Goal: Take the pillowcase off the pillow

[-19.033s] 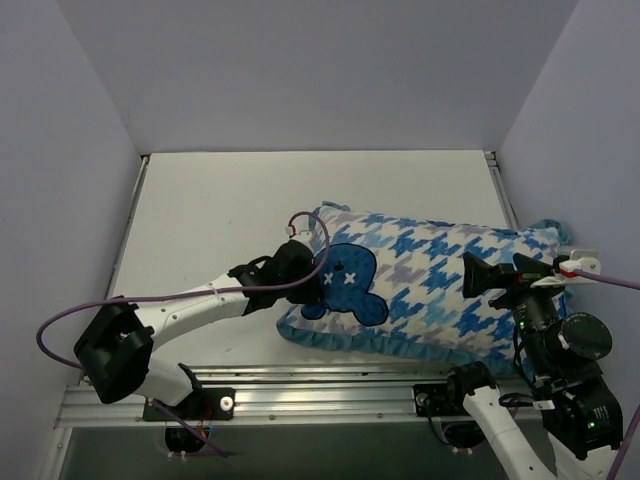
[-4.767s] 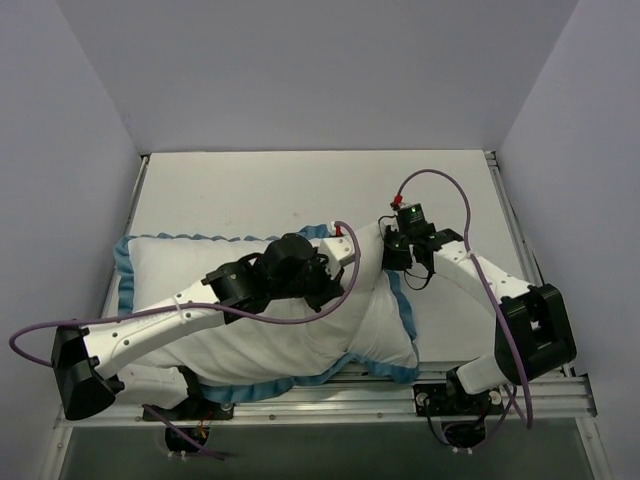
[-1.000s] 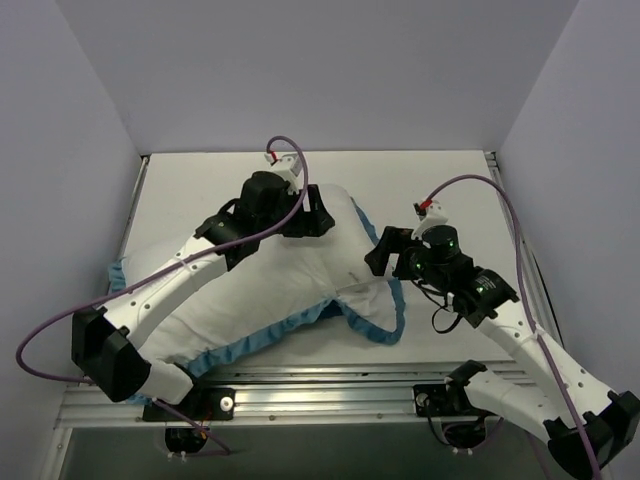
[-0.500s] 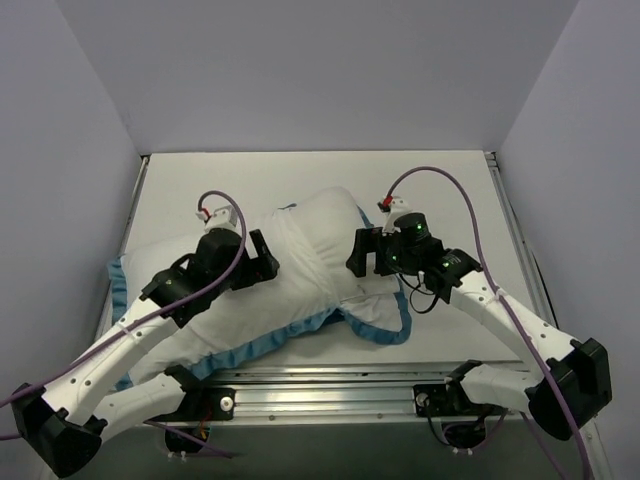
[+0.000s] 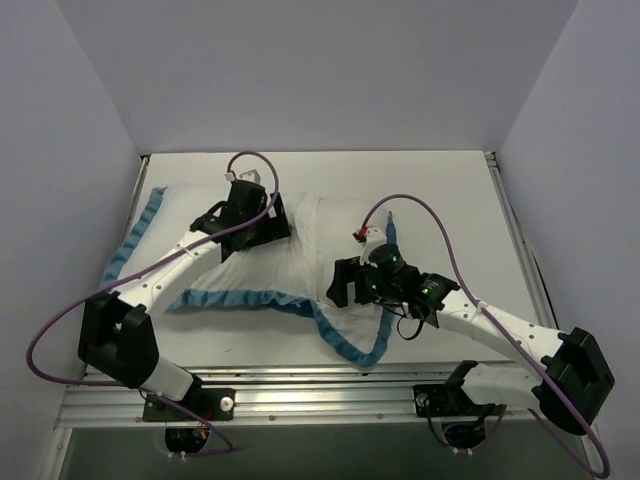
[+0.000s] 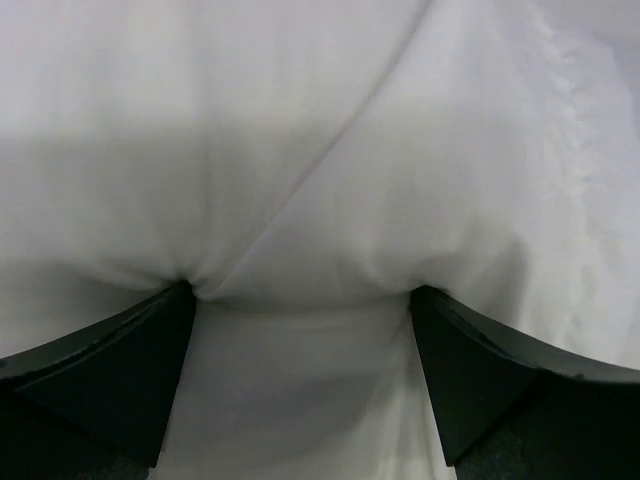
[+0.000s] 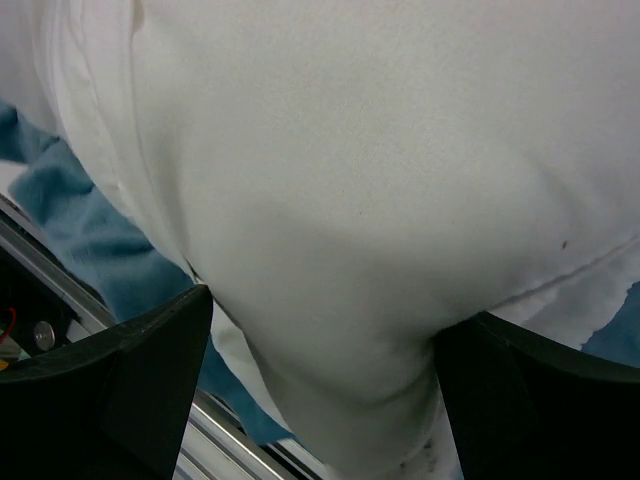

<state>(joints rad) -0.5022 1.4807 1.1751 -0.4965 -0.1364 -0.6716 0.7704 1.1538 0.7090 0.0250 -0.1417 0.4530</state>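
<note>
**Cover to the left, pillow to the right, one arm on each**

The pillowcase (image 5: 235, 278) lay face down on the left half of the table (image 5: 450, 200), white side up. Its blue ruffled trim (image 5: 128, 245) ran down the far-left edge and along the near side. The left gripper (image 5: 262, 222) sat on the white cloth near the bundle's far edge, jaws fully apart.

The bundle's long axis ran left to right. The pillow (image 5: 320, 235) showed at the right end, just right of the left gripper and just beyond the right gripper (image 5: 338, 285), so the right arm was nearer it. The parting pull looked to be along that axis.

The left wrist view showed only the fingertips (image 6: 180, 300) denting white cloth, nothing pinched. The right wrist view showed what the top view hid: wide-spread jaws astride a plump bulge of the pillow (image 7: 380, 180), its dark speck (image 7: 563, 243), and trim (image 7: 60, 190) at the left.
</note>
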